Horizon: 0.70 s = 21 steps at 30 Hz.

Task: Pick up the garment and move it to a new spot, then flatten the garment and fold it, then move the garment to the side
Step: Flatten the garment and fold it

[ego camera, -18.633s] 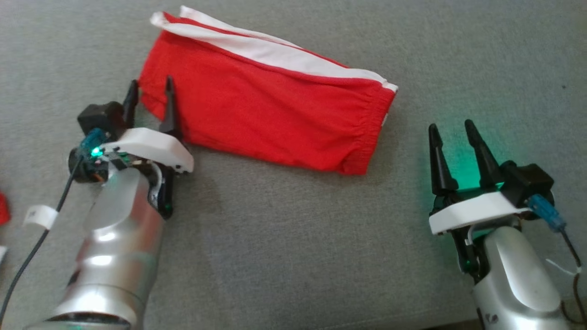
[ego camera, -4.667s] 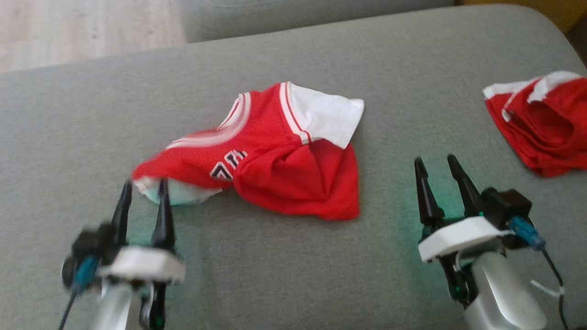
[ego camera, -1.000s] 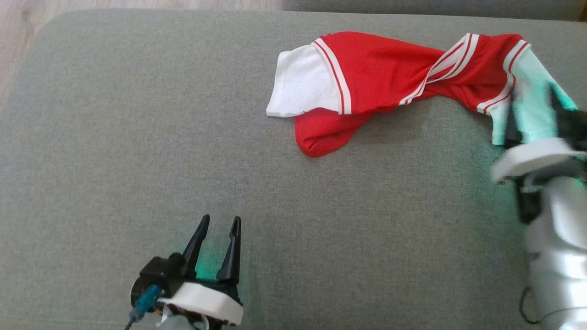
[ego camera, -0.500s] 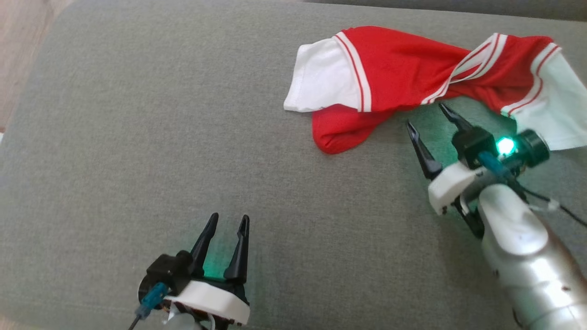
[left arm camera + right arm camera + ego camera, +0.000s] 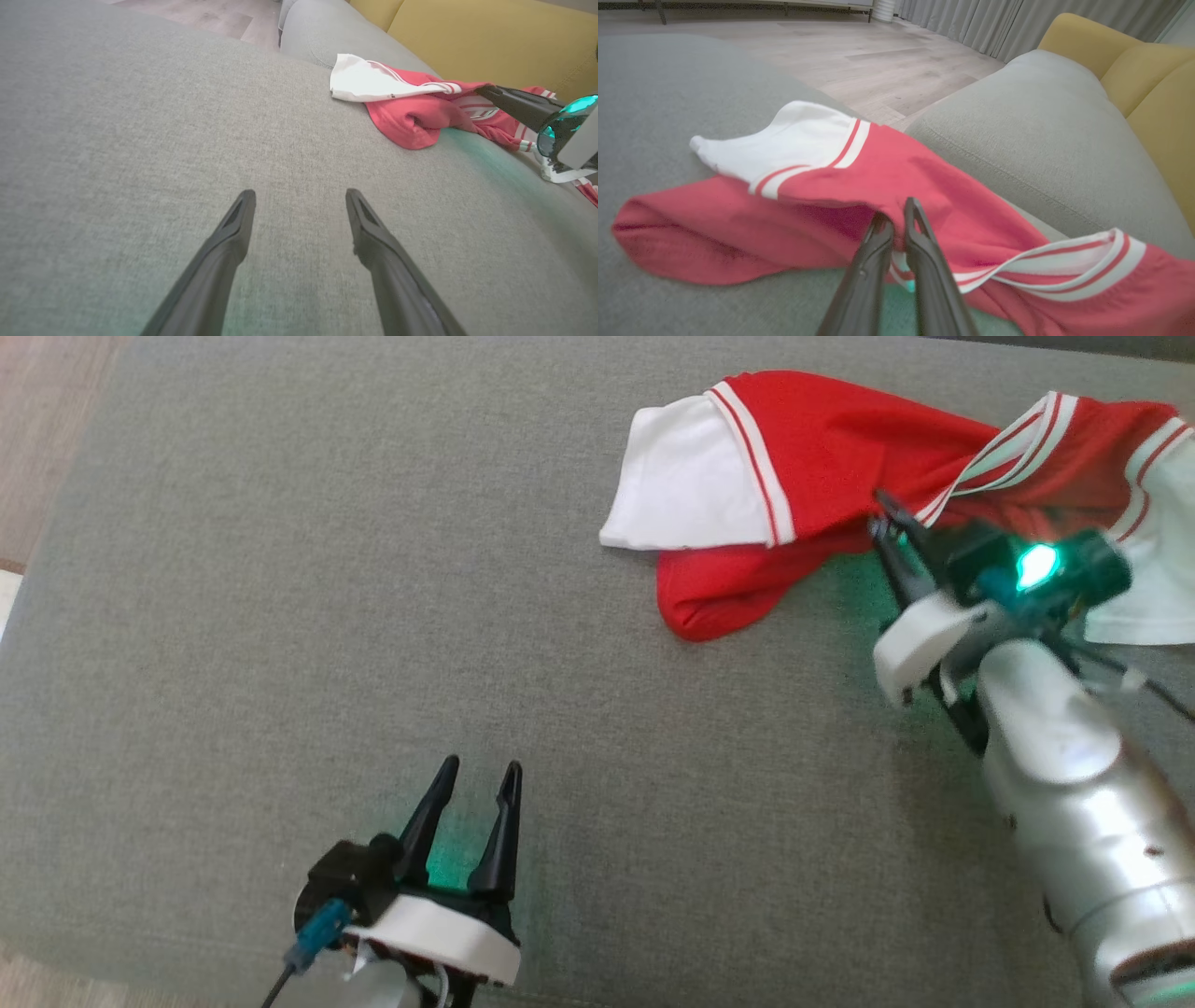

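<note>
red and white garment (image 5: 840,439) crumpled at the far right of the grey sofa cushion (image 5: 280,616), right tool (image 5: 880,513) nearly closed, pinching its near red edge, left tool (image 5: 481,768) wide open, near left

Smooth red-and-white cloth garment (image 5: 822,448) lies on matt, coarse-woven grey cushion (image 5: 280,569).

We note garment (image 5: 822,439): red jersey, white sleeves, red-white striped trim. Twisted at middle, bunched, not flat. We find it on grey cushion (image 5: 373,569), far right part, white sleeve pointing left.
</note>
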### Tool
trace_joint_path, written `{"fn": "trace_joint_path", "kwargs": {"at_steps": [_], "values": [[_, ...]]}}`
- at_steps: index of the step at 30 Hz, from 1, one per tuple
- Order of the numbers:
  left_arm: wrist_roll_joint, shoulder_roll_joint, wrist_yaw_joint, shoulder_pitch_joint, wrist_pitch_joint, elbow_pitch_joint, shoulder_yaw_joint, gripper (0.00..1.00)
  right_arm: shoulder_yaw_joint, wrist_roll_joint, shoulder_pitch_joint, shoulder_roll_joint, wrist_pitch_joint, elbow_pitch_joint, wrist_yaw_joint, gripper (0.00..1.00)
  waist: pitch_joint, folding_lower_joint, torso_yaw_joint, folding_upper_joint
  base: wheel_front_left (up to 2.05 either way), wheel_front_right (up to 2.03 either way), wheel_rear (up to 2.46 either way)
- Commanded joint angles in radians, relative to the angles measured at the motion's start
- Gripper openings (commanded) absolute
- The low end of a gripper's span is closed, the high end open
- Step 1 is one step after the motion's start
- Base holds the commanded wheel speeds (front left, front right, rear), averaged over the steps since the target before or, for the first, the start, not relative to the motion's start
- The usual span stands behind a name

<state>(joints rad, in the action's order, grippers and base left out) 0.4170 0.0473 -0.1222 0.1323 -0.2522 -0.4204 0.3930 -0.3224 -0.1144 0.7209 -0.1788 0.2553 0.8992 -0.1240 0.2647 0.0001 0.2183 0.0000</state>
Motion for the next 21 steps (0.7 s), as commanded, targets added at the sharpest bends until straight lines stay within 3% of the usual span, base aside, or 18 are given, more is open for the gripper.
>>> {"fn": "trace_joint_path", "kwargs": {"at_steps": [1, 7, 11, 12, 13, 14, 16, 21], "values": [[0.008, 0.003, 0.007, 0.038, -0.010, 0.029, -0.017, 1.00, -0.007, 0.011, 0.051, 0.009, 0.006, -0.023, -0.007, 0.00, 0.004, -0.0001, 0.003, 0.0000, 0.00, 0.00, 0.00], [0.019, 0.003, 0.009, 0.057, -0.010, 0.051, 0.002, 1.00, 0.070, 0.072, 0.163, -0.001, 0.006, -0.030, -0.007, 0.00, 0.027, -0.0001, 0.027, 0.0000, 0.00, 0.00, 0.00], [0.015, 0.003, 0.006, 0.105, -0.010, 0.064, 0.049, 1.00, 0.089, 0.018, 0.328, -0.025, -0.015, 0.041, -0.007, 0.00, 0.054, -0.0001, 0.063, 0.0000, 0.00, 0.00, 0.00], [0.017, 0.003, 0.005, 0.117, -0.010, 0.066, 0.063, 1.00, 0.112, 0.016, 0.359, -0.025, -0.021, 0.062, -0.007, 0.08, 0.060, -0.0001, 0.071, 0.0000, 0.00, 0.00, 0.00], [0.020, 0.003, 0.004, 0.130, -0.010, 0.068, 0.077, 1.00, 0.134, 0.006, 0.385, -0.026, -0.026, 0.082, -0.007, 0.27, 0.064, -0.0001, 0.078, 0.0000, 0.00, 0.00, 0.00], [0.023, 0.003, 0.004, 0.142, -0.010, 0.070, 0.092, 1.00, 0.175, 0.005, 0.408, -0.028, -0.035, 0.104, -0.007, 0.38, 0.068, -0.0001, 0.085, 0.0000, 0.00, 0.00, 0.00], [0.032, 0.003, 0.004, 0.163, -0.010, 0.077, 0.119, 1.00, 0.264, -0.014, 0.443, -0.038, -0.061, 0.149, -0.007, 1.00, 0.074, -0.0001, 0.096, 0.0000, 0.00, 0.00, 0.00], [0.051, 0.003, 0.018, 0.191, -0.010, 0.089, 0.160, 1.00, 0.407, -0.117, 0.449, -0.052, -0.081, 0.200, -0.007, 1.00, 0.076, -0.0001, 0.091, 0.0000, 0.00, 0.00, 0.00]]}}
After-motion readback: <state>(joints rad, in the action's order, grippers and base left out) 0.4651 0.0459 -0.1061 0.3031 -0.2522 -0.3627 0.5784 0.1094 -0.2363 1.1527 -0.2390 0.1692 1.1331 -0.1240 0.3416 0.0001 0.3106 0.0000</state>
